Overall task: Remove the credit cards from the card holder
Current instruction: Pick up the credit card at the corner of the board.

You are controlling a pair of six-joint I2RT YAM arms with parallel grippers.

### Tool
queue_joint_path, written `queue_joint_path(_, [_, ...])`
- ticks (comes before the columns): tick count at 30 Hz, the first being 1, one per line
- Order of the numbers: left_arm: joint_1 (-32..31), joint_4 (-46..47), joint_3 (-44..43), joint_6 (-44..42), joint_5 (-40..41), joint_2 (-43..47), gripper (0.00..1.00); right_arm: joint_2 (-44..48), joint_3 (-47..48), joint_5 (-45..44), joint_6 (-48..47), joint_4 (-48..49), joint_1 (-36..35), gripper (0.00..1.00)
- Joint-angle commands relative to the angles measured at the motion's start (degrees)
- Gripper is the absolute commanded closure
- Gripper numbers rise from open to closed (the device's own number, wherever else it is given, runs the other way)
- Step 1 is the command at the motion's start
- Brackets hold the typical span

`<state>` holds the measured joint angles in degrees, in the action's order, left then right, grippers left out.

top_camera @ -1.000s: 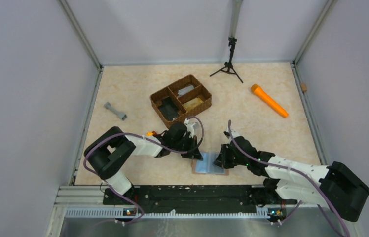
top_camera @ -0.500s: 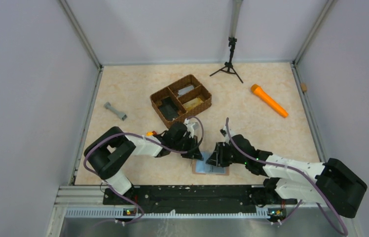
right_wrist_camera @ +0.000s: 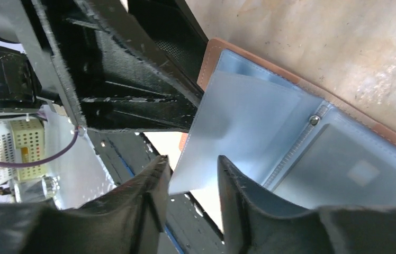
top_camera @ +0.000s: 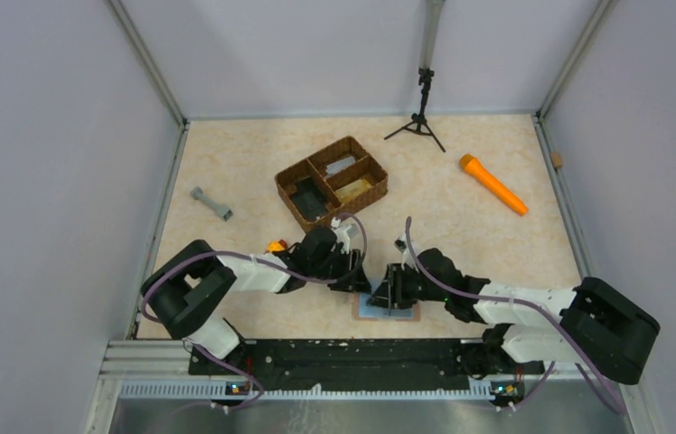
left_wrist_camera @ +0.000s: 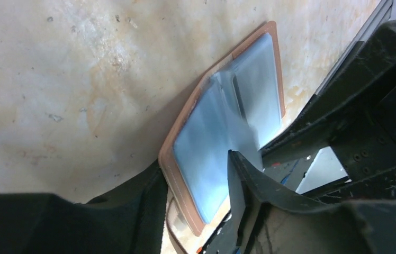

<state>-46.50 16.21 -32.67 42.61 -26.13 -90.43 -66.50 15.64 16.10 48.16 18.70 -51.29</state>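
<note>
1. The step in hand, as we judge it, is opening up the card holder (top_camera: 387, 306) to get at its pockets; no credit cards are out yet, and we cannot clearly see one inside.
2. The card holder lies open and flat at the 6 o'clock edge of the bench (top_camera: 461, 226), with the woven basket (top_camera: 332, 183) well apart at its 11 o'clock.
3. The left claw (left_wrist_camera: 196, 169) is partly open. Its fingers straddle one end of the holder without clamping it, as far as we can tell.
4. The right claw (right_wrist_camera: 191, 164) is also partly open. A loose plastic sleeve (right_wrist_camera: 238, 121) reaches between its fingers but does not look pinched.
5. Next we would have one claw pin the cover while the other finds a card's exposed edge and slides it out along the pocket. The sleeves are thin and slippery, so it could easily nip plastic instead of a card.
6. The cover is tan and leather-like, with a stitched rim and rounded corners. Inside it is pale blue-grey, with frosted, floppy sleeves fixed at the spine by a small metal rivet (right_wrist_camera: 313, 120).
7. The bench is hard, mottled cream stone-look laminate.
</note>
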Motion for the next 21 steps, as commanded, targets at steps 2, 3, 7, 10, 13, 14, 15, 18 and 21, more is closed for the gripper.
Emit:
queue_joint_path(2, [0.49, 1.05, 2.18, 0.37, 2.49, 4.52, 0.48, -2.65, 0.55, 2.54, -0.84, 5.99, -1.59, 0.50])
queue_joint_path(3, [0.66, 1.25, 2.43, 0.40, 2.32, 4.87, 0.47, -3.52, 0.79, 2.49, -1.13, 6.00, -1.90, 0.47])
queue_joint_path(7, [1.31, 4.65, 3.86, 1.86, -0.77, 4.91, 0.48, -6.03, 0.97, 3.06, -1.10, 7.49, -2.49, 0.42])
queue_joint_path(10, [2.03, 9.51, 4.88, 4.19, -3.71, 3.96, 0.51, -6.47, 0.54, 3.33, -1.06, 8.76, -2.67, 0.40])
queue_joint_path(13, [3.06, 13.91, 6.13, 6.53, -5.82, 3.44, 0.51, -6.15, 0.24, 3.33, -1.39, 9.24, -2.68, 0.26])
queue_joint_path(14, [3.37, 14.88, 6.52, 6.93, -6.38, 3.35, 0.49, -6.06, 0.07, 3.37, -1.36, 9.49, -2.70, 0.16])
queue_joint_path(15, [3.52, 15.57, 6.90, 7.11, -7.05, 3.46, 0.45, -5.97, -0.07, 3.33, -1.35, 9.90, -2.76, 0.11])
queue_joint_path(18, [3.61, 16.22, 7.49, 7.09, -7.81, 4.45, 0.38, -6.00, 0.17, 3.09, -1.33, 10.04, -2.78, 0.09])
queue_joint_path(21, [3.59, 16.08, 7.69, 6.88, -7.95, 5.24, 0.36, -6.32, 0.44, 3.06, -1.26, 10.50, -2.77, 0.08])
